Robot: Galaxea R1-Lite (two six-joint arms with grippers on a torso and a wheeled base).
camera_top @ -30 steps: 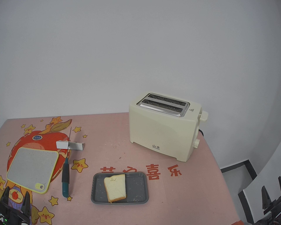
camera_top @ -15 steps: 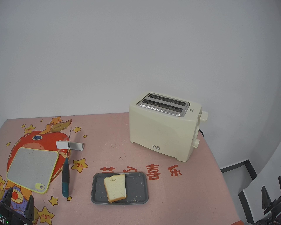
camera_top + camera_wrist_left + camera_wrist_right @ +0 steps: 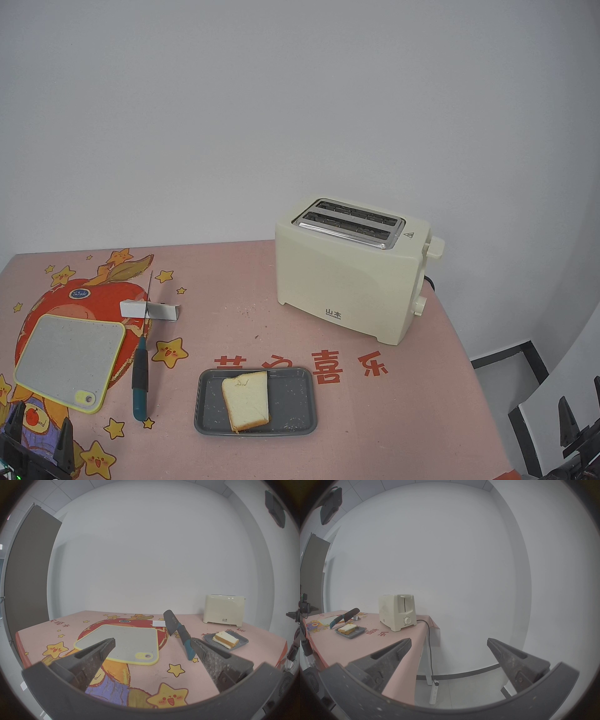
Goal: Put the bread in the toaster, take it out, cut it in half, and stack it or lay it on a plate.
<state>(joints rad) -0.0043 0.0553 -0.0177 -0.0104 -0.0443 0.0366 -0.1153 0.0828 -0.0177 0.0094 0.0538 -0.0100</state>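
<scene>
Head view: the bread [image 3: 245,400] lies flat on the grey plate [image 3: 294,403] near the front edge of the table [image 3: 406,400], in front of the toaster [image 3: 350,281]; the knife [image 3: 140,375] rests between plate and cutting board [image 3: 69,359], its blade across a small white holder [image 3: 159,310]. Left gripper [image 3: 152,640] hangs by the board's near corner, jaws wide, holding nothing; right gripper [image 3: 448,641] sits beyond the table's right edge, equally wide.

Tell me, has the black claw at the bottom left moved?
Yes. The left gripper has shifted slightly right, nearer the yellow tab corner of the cutting board, which stayed put.
</scene>
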